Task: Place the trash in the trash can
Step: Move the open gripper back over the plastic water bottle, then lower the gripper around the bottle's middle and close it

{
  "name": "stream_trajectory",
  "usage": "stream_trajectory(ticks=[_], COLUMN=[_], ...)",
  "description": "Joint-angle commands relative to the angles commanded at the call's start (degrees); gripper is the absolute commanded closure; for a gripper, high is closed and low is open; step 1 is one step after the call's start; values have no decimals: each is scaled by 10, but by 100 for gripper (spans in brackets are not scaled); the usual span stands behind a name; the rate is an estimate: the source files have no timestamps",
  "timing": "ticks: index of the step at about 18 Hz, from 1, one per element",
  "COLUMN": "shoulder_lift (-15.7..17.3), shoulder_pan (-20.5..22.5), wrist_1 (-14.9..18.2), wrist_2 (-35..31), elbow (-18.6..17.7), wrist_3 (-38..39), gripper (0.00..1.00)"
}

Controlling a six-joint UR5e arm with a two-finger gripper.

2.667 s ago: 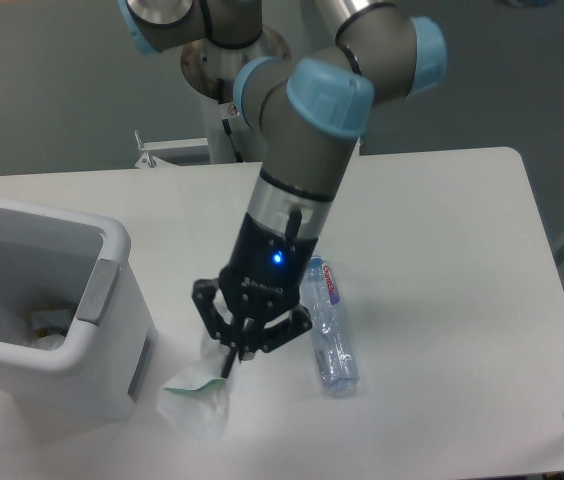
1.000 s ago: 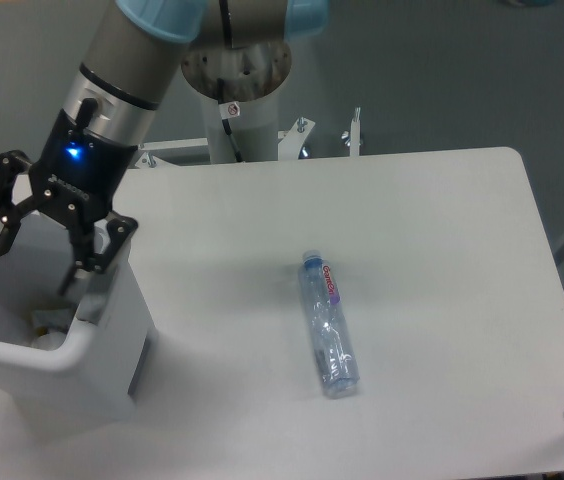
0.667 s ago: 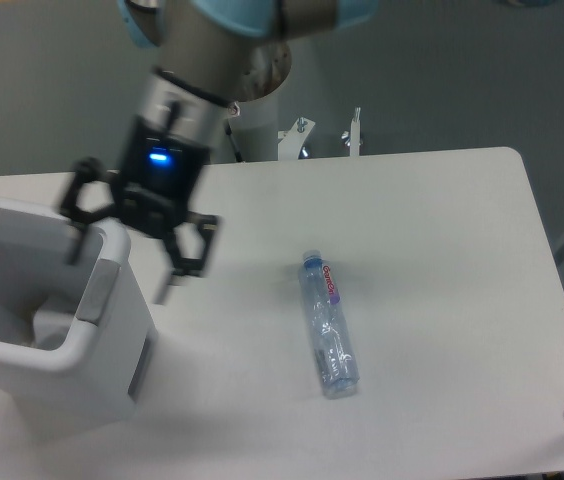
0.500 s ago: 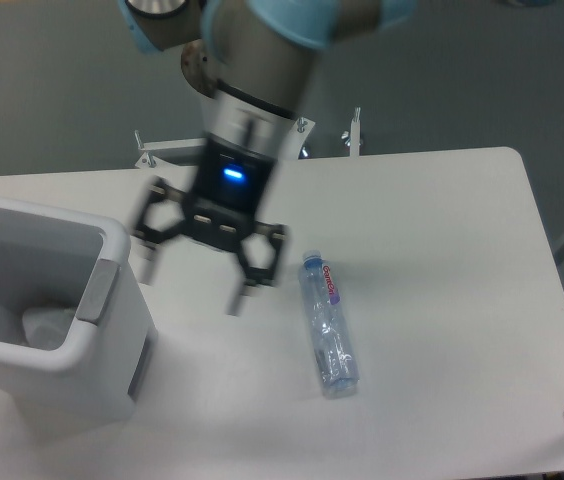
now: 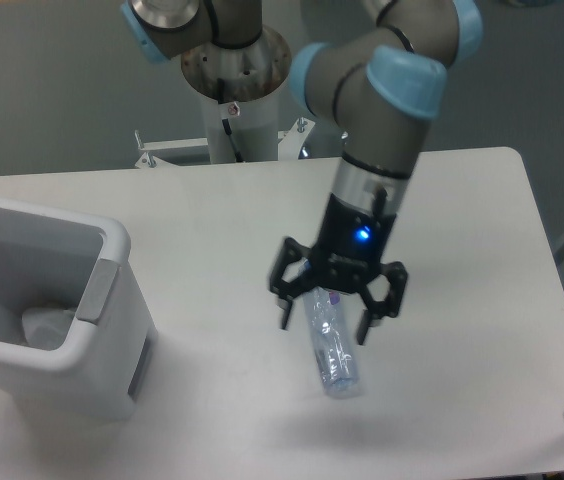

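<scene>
My black two-finger gripper (image 5: 325, 327) hangs with its jaws spread wide above the clear plastic bottle with the pink-purple label (image 5: 330, 345), one finger on each side of the bottle's upper half and neither visibly pressing it. The bottle lies flat on the white rectangular table (image 5: 462, 300), its far end, where the label sits, hidden under my wrist, and its near end pointing toward the table's front edge. A blue light (image 5: 362, 236) glows on the gripper body, and my grey arm with pale blue joint caps (image 5: 387, 110) rises from it toward the table's back edge.

Well to the left of the bottle, at the table's left edge, stands the large white rectangular plastic bin with a rounded rim (image 5: 112, 340), a grey panel (image 5: 98, 290) on the rim nearest the bottle. Inside the bin, low against its near wall, lies the crumpled white plastic bag (image 5: 47, 325); its print is too small to read from here. The bin and the bottle are well apart, with bare tabletop between them. Behind the table, the round metal base of my arm (image 5: 234, 70) is mounted beyond the back edge.
</scene>
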State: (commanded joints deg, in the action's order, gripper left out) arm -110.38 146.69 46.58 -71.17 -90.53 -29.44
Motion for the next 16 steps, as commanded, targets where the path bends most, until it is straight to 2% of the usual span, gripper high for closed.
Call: stream_trajectory(ticks=[7, 12, 16], shoulder_lift=[-36, -47, -73], shoulder_pan=[-2, -6, -21], wrist_1=[5, 66, 96], wrist_2=[-44, -77, -105], elbow=[0, 9, 32], wrist_3=[-18, -50, -50], gripper=[0, 0, 0])
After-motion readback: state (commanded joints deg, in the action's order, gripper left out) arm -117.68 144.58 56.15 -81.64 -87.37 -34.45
